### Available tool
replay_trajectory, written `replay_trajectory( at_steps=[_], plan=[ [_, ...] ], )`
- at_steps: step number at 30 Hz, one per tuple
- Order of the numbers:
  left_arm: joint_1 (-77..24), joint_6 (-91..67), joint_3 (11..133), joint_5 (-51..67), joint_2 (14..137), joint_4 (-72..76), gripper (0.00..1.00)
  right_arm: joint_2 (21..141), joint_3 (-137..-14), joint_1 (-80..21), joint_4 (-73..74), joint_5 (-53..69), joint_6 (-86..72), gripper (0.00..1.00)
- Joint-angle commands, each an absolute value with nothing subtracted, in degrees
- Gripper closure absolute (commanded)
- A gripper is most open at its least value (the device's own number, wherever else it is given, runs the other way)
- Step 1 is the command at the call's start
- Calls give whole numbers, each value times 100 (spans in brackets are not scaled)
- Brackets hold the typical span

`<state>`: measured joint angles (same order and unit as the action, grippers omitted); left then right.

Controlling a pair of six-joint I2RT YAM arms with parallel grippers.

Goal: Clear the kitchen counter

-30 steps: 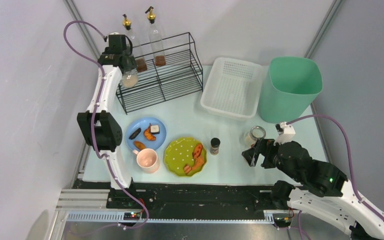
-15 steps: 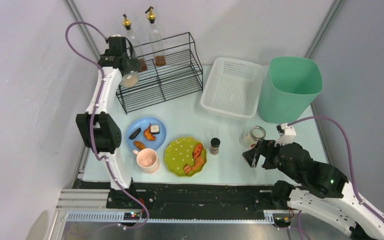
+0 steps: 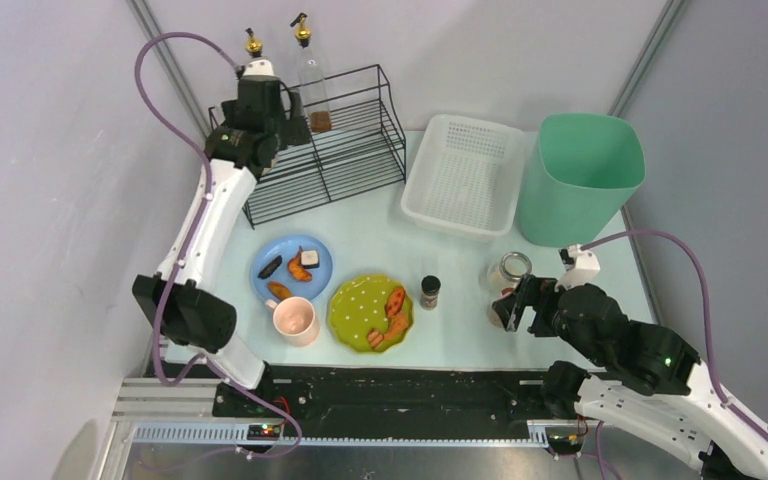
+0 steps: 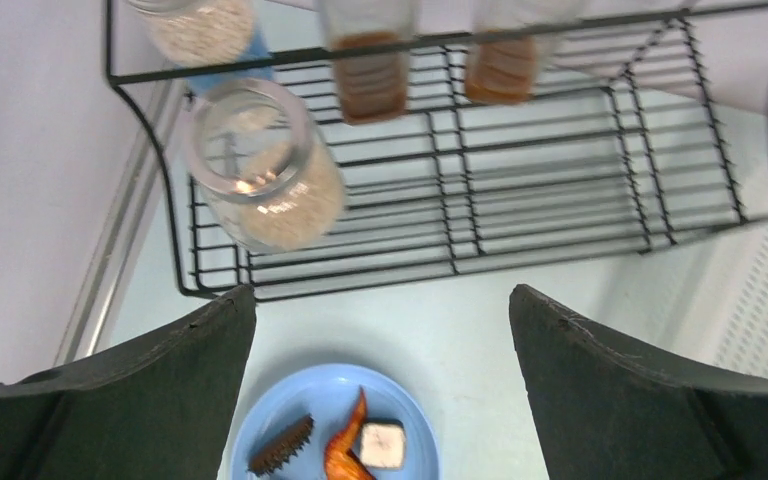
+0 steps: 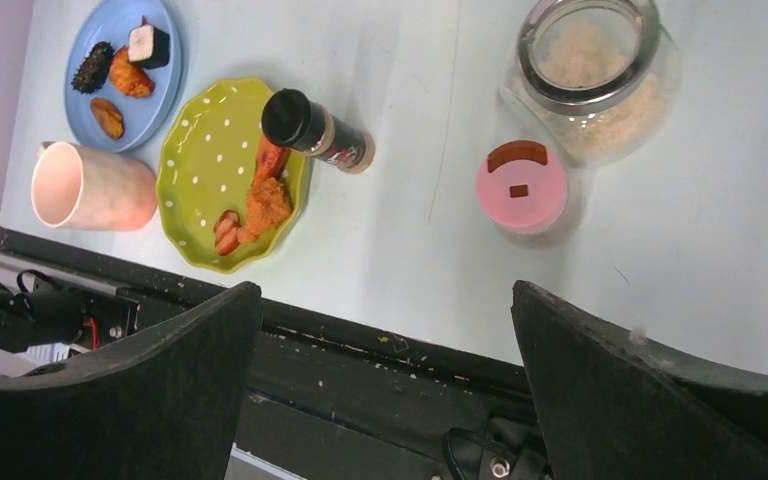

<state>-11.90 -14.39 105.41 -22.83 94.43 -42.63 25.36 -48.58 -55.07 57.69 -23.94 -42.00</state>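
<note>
Altogether two plates (image 3: 305,285) (image 3: 355,305), one mug (image 3: 294,320), one shaker (image 3: 430,292) on counter (image 3: 380,240); left, right jaws wide, empty.

Quantities: two plates (image 3: 320,272), two oil bottles (image 3: 309,72), at least two grain jars (image 5: 595,80); one each of mug (image 3: 294,320), spice shaker (image 3: 430,292), pink lid (image 5: 520,187), basket (image 3: 457,222), bin (image 3: 570,200), wire rack (image 3: 360,165).

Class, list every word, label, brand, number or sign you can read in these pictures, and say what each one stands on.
No text can be read anywhere.
Label on the small glass spice shaker with black cap: too blurred to read.
Brown marks on the round pink plastic lid: shapes, no legible letters.
</note>
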Motion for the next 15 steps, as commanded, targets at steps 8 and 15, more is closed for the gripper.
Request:
replay_trajectory(
  at_steps=[8,15],
  plan=[
    [-2915,-1650,10060,-2435,8877,-4148,0,3043,-5336,-5523,6747,-3553,-5043,0],
    [-4056,-1766,10092,-2174,9093,-4123,0,3138,-5350,-5425,6864,-3681,-5405,0]
  ],
)
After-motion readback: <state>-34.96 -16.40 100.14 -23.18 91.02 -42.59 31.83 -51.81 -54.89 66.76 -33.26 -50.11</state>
